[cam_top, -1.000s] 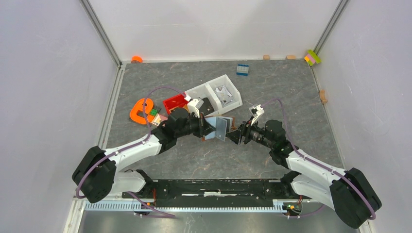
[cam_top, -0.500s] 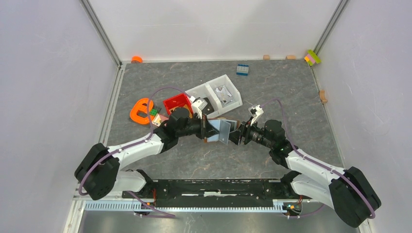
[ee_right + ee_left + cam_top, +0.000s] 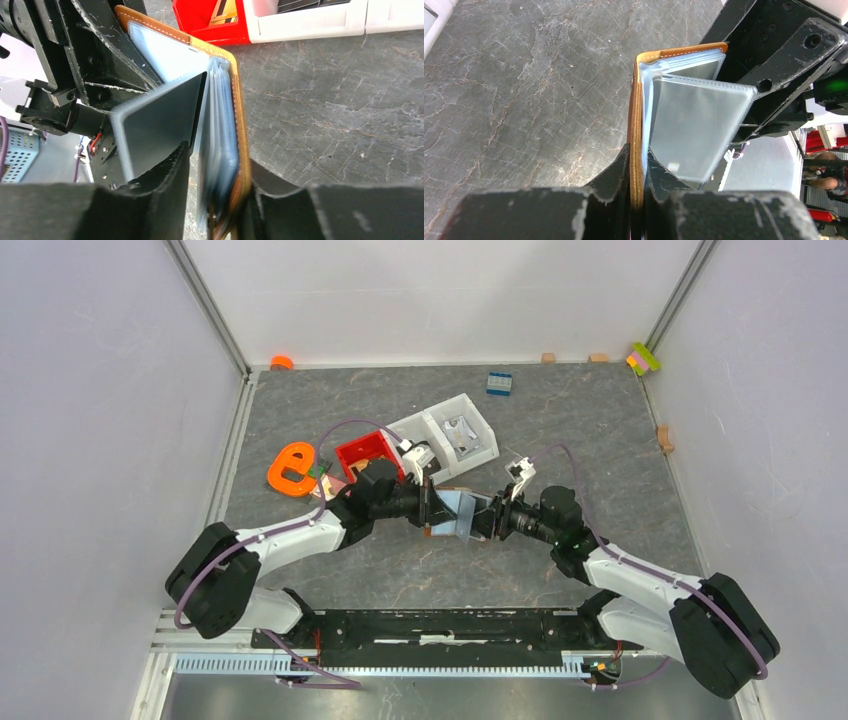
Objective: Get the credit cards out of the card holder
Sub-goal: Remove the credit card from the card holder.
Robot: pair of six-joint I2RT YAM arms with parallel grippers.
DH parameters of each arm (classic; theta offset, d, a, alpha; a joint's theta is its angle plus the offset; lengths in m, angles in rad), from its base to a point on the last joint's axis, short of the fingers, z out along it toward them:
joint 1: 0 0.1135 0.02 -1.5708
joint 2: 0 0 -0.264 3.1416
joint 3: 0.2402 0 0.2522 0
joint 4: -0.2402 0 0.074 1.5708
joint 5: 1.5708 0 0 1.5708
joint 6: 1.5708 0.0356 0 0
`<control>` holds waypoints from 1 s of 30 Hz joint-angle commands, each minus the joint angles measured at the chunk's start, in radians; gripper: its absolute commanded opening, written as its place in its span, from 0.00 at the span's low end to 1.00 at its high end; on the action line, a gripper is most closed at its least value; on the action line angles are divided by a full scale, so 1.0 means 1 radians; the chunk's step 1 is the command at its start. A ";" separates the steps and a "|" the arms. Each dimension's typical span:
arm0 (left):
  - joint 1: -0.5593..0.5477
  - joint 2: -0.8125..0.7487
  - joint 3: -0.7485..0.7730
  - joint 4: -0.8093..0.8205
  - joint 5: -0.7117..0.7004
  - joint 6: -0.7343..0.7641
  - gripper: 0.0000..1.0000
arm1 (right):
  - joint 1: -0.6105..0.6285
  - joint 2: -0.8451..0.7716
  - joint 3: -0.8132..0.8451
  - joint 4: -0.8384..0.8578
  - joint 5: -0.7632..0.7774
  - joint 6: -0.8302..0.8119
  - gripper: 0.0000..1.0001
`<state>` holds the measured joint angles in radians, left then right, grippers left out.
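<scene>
The brown card holder [image 3: 455,512] hangs open above mid-table between both grippers. My left gripper [image 3: 638,165] is shut on one brown cover [image 3: 636,115]. Pale blue-grey leaves [image 3: 696,125] fan out of the holder; I cannot tell whether these are the credit cards or plastic sleeves. My right gripper [image 3: 215,170] straddles the other cover [image 3: 241,120] and a stack of bluish leaves [image 3: 222,125]. Its right finger touches the cover, while a gap shows at its left finger. One grey leaf [image 3: 155,120] lies outside that left finger.
A red bin [image 3: 362,453] and a white divided bin [image 3: 450,435] stand just behind the grippers. An orange object [image 3: 290,470] lies to the left and a blue brick [image 3: 499,382] at the back. White walls enclose the table.
The left arm carried the holder rightward toward the right gripper. The right gripper barely moved and its jaws narrowed around the far cover.
</scene>
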<state>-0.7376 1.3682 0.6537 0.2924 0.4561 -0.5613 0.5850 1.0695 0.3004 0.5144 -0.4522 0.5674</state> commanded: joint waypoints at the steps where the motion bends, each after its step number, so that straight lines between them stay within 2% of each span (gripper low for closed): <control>1: -0.006 -0.010 0.045 0.047 0.026 -0.027 0.17 | 0.010 0.000 0.041 0.033 -0.010 -0.013 0.32; 3: -0.006 -0.014 0.044 0.044 0.023 -0.024 0.26 | 0.011 -0.001 0.053 -0.012 0.028 -0.029 0.21; 5: -0.006 -0.025 0.038 0.045 0.016 -0.015 0.44 | 0.012 -0.001 0.072 -0.082 0.092 -0.045 0.16; 6: -0.008 -0.033 0.031 0.045 0.008 -0.009 0.55 | 0.012 -0.002 0.081 -0.116 0.128 -0.050 0.15; 8: -0.016 -0.054 0.019 0.045 -0.018 0.005 0.70 | 0.011 -0.002 0.098 -0.174 0.183 -0.057 0.12; 12: -0.051 -0.041 0.020 0.051 -0.058 0.027 0.87 | 0.011 -0.003 0.095 -0.172 0.195 -0.050 0.12; 15: -0.070 -0.003 0.045 0.037 -0.051 0.031 0.92 | 0.014 -0.002 0.098 -0.163 0.186 -0.042 0.12; 21: -0.109 0.029 0.079 -0.007 -0.089 0.065 0.94 | 0.039 -0.018 0.082 -0.133 0.252 0.049 0.12; 30: -0.193 0.039 0.128 -0.103 -0.219 0.153 0.95 | 0.116 -0.053 0.130 -0.304 0.531 0.207 0.09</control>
<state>-0.8932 1.3979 0.7300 0.2241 0.3107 -0.4915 0.6708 1.0424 0.3607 0.2672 -0.0895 0.6907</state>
